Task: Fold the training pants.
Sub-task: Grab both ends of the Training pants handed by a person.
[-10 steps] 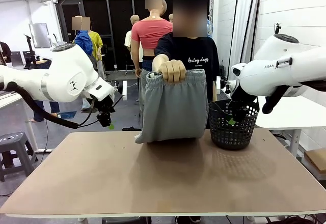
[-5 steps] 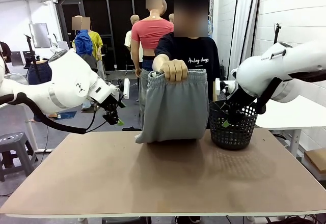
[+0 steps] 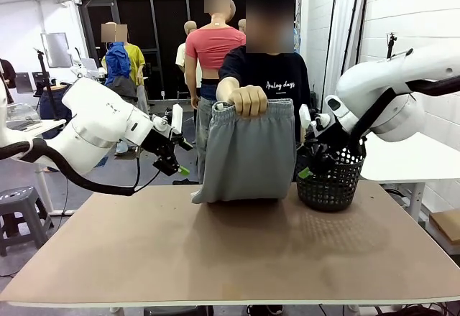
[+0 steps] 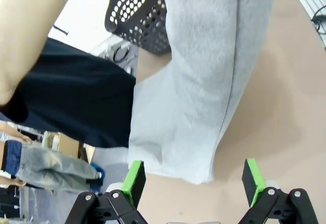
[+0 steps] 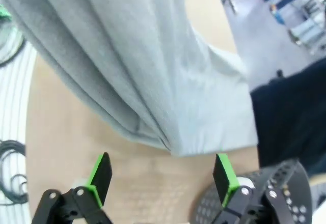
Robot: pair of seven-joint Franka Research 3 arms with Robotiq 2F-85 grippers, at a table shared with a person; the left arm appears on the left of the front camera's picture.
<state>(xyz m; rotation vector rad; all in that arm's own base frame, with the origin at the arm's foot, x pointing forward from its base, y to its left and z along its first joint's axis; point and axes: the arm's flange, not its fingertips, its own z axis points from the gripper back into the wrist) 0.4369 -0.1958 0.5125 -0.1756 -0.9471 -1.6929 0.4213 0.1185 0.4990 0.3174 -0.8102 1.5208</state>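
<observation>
Training pants: waistband partly covered by person's hand; upper part cut off by frame edge in both wrist views. Basket: left side hidden behind right tool. Person's legs behind pants, worktop.

Bright, even light.
Soft shadows are falling on the table's far half; the right wrist view is looking slightly blurred.

The training pants are seen in plain light grey. At 3 o'clock of them, a black basket is patterned with round holes. The tabletop is coloured tan. The fingers are shown black, faced with green.
</observation>
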